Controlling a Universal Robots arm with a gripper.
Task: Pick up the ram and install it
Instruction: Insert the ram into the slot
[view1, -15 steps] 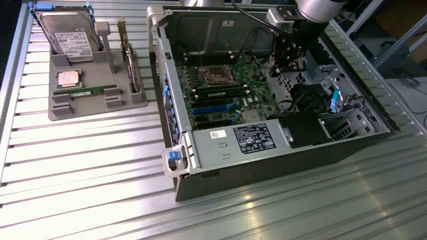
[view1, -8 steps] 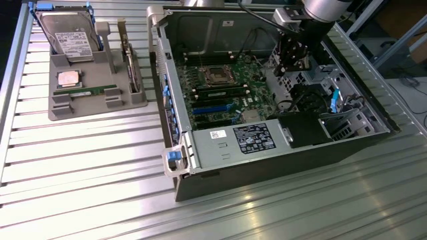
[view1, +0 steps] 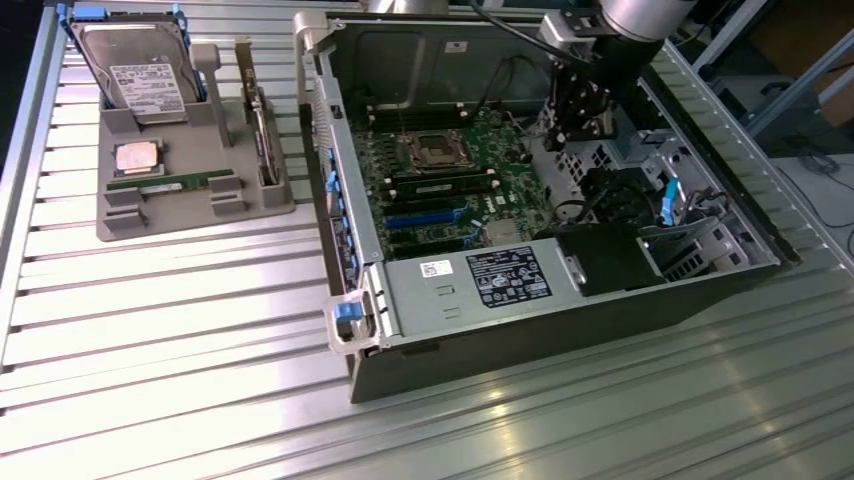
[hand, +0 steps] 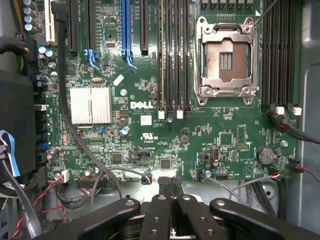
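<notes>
Nearest the exterior camera, the ribbed bare-metal tabletop (view1: 200, 330) carries an open dark steel computer case (view1: 534, 335). At the case's near end sits a grey boxed power supply (view1: 481, 280) with a black label. Beyond it lies the green motherboard (view1: 467, 160), with its long black memory slots (view1: 441, 185) beside the empty silver CPU socket (view1: 437, 150).

Over the far end of the case hangs the black two-fingered tool (view1: 578, 135). In the wrist view the tool (hand: 172, 185) points down at the motherboard (hand: 165, 145), and its fingers are pressed together with nothing between them.

The ram (view1: 171, 183), a long, thin green circuit-board stick with a small white label, is outside the case. It stands on its long edge in a grey plastic parts holder (view1: 147, 222) toward the tabletop's far corner on the exterior view's left. Farther back in the holder are a square silver CPU chip (view1: 138, 157), a wider green expansion card (view1: 263, 135) standing on edge, and a silver hard drive (view1: 140, 75).

The stick is well apart from the tool, off to the exterior view's left with the case wall between them. Its long axis runs along the tabletop's ribs, roughly parallel to the near edge. I judge the pick-up not yet begun.
</notes>
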